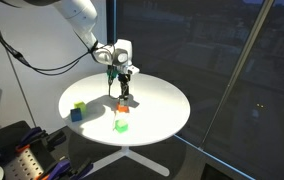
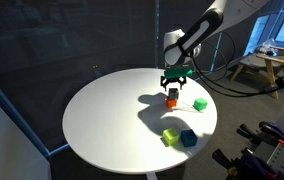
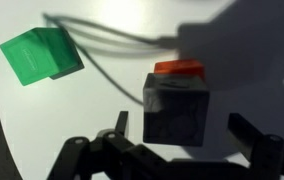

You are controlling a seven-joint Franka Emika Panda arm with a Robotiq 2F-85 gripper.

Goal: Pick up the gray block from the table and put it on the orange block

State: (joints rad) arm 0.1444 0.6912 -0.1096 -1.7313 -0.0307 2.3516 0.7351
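Observation:
The gray block sits on top of the orange block on the round white table. In the wrist view only a strip of orange shows past the gray cube. The stack shows in both exterior views, gray block over orange block. My gripper is open just above the stack, one finger on each side of the gray block with a gap at both sides. It also shows in both exterior views.
A bright green cube lies near the stack. A blue cube and a yellow-green cube sit together by the table's edge. Cables hang from the arm.

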